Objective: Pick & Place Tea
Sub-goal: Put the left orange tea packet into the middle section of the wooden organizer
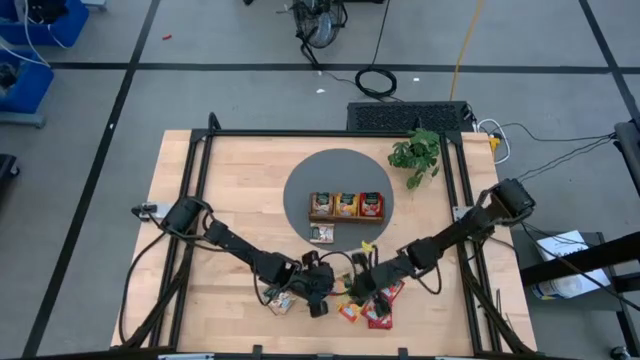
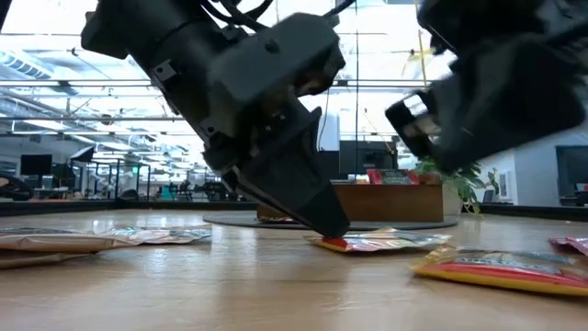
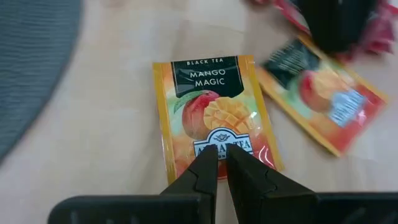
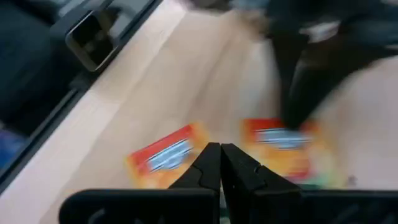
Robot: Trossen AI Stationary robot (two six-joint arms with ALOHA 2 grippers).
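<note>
Tea sachet (image 3: pixel 211 118): mango, flat on the worktop (image 3: pixel 112 137) near its front edge.
Handling: we judge it light, thin, slippery; take an edge.
Left pincer (image 3: pixel 217 163): nearly closed, tips on the sachet's edge.
Right pincer (image 4: pixel 220 163): clenched, empty, hovering beside.

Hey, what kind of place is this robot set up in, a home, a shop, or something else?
Probably a robotics lab or open workshop, not a home. The wooden table sits in a metal frame on a bare grey floor marked with dark lines, loose cables trail across it, and the low view shows a wide hall with exposed ceiling beams.
</note>
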